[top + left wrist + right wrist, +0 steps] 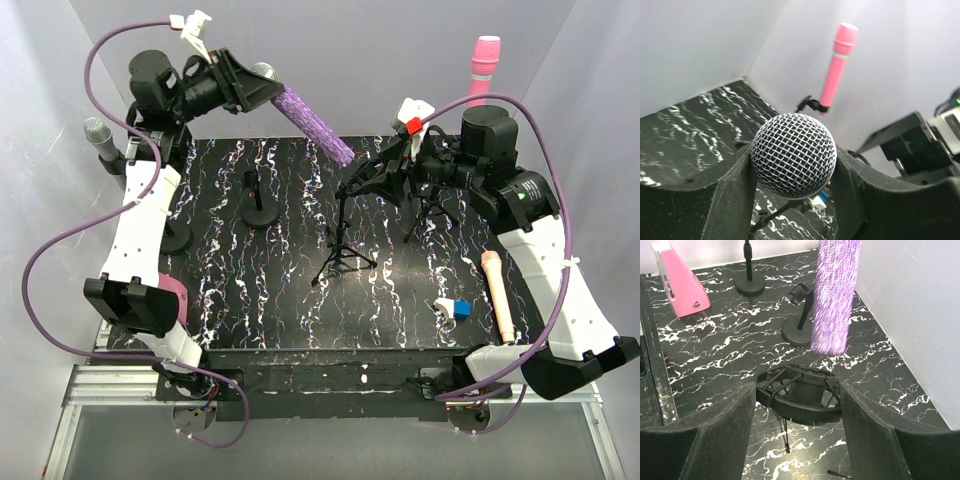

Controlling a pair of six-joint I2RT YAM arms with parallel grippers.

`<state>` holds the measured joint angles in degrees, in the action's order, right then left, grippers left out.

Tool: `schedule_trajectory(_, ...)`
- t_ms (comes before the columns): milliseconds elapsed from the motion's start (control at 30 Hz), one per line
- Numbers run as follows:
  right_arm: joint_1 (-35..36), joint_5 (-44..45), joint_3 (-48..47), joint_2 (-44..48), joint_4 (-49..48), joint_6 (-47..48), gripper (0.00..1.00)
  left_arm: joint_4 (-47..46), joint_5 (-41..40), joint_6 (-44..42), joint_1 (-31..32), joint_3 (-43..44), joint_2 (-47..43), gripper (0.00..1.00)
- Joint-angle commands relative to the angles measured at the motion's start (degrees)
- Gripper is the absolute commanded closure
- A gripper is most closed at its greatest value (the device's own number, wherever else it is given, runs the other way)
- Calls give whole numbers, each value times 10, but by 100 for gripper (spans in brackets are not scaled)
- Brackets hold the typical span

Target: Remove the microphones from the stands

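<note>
The microphone (312, 120) has a sparkly purple body and a silver mesh head (794, 155). My left gripper (256, 84) is shut on that head, which is pinched between both fingers (735, 195), and holds the microphone tilted in the air over the back of the table. Its lower end (830, 340) hangs apart from the stand's black ring mount (800, 395). My right gripper (799, 407) is shut on that mount, one finger on each side. The tripod stand (343, 250) rests on the black marbled table (280, 300).
A pink microphone (485, 62) stands clipped at the back right and a grey one (98, 138) at the far left. A round-base stand (258, 205), a peach microphone (498, 295), a blue-and-white block (455, 307) and a pink box (677, 285) are on the table.
</note>
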<state>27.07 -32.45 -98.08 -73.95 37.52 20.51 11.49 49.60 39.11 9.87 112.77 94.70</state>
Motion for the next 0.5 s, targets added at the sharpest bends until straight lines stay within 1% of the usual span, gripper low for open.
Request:
schedule_trajectory(0, -2, 20, 18, -5, 71, 1, 54, -9, -53, -17, -56, 41, 0, 100)
schedule_trajectory(33, -1, 18, 14, -4, 74, -1, 53, -9, -49, -17, -66, 55, 4, 100)
schedule_trajectory(67, -2, 13, 7, -4, 76, -4, 50, -10, -42, -19, -72, 68, 7, 100)
schedule_trajectory(133, -2, 8, -14, -1, 79, -10, 39, -9, -16, -38, -76, 94, 12, 100)
schedule_trajectory(167, -3, 4, -31, -1, 81, -13, 31, -10, 6, -49, -76, 103, 13, 100)
schedule_trajectory(267, -2, -7, -92, -14, 84, -28, 17, -16, 66, -66, -76, 105, 7, 100)
schedule_trajectory(333, 1, -6, -133, -29, 85, -39, 13, -21, 101, -72, -75, 96, 0, 100)
schedule_trajectory(400, 7, -9, -189, -63, 98, -43, 12, -28, 131, -87, -71, 84, -10, 100)
schedule_trajectory(467, 15, -17, -241, -94, 112, -48, 12, -31, 143, -98, -65, 76, -20, 100)
